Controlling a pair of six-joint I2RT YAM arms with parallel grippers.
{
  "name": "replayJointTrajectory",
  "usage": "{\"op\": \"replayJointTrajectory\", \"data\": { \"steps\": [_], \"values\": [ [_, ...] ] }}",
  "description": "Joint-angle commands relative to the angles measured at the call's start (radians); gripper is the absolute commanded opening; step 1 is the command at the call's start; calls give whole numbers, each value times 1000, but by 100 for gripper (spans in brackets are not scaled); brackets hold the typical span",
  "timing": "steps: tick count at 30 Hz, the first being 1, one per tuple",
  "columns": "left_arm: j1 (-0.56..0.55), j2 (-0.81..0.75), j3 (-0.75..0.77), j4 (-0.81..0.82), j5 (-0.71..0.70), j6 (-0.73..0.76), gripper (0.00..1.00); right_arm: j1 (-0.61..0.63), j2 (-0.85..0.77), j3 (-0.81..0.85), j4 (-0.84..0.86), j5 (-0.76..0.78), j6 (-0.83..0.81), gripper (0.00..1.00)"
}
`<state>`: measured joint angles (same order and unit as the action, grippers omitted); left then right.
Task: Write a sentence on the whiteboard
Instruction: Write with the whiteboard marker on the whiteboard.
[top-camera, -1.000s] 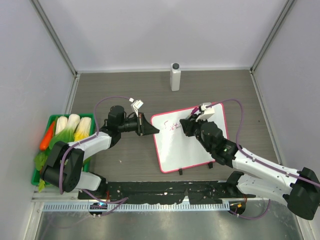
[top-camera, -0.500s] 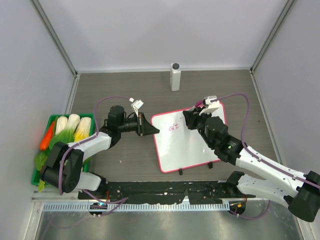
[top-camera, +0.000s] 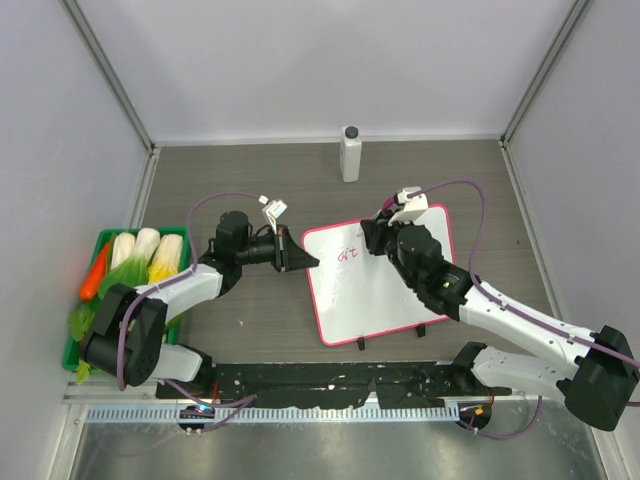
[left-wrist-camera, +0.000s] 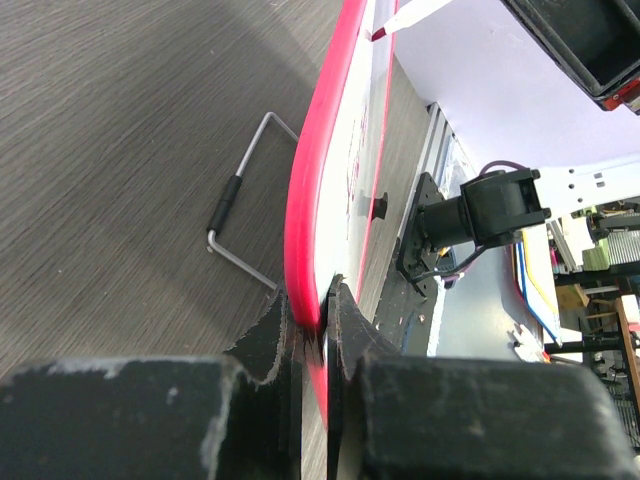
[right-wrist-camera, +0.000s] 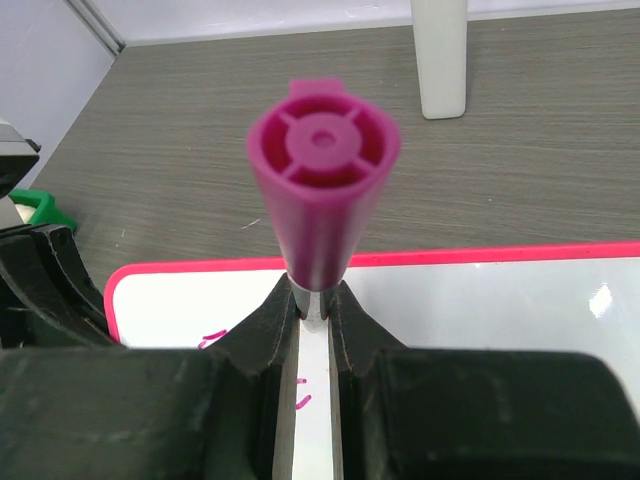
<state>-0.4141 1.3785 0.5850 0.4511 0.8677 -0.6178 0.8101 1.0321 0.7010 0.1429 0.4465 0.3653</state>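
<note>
Top external: the whiteboard was pinched at nine o'clock by the left end effector, the pink marker by the right end effector.

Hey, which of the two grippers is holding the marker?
The right gripper, over the upper part of the whiteboard, has the magenta marker pinched between its fingers. The left gripper instead clamps the board's pink frame at its left edge.
</note>
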Motion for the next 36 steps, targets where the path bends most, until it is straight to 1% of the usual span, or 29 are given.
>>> {"op": "replayJointTrajectory", "data": {
  "steps": [1, 17, 31, 36],
  "values": [
    [-23, 2, -14, -81, -81, 164, 0, -9, 2, -4, 50, 17, -8, 1],
    [-26, 4, -13, -84, -84, 167, 0, -12, -41, -81, -15, -35, 21, 1],
    [-28, 8, -11, -84, -85, 168, 0, -11, -79, -156, -35, -77, 61, 1],
    [-28, 11, -11, -83, -85, 168, 0, -11, -73, -149, -34, -92, 55, 1]
  ]
}}
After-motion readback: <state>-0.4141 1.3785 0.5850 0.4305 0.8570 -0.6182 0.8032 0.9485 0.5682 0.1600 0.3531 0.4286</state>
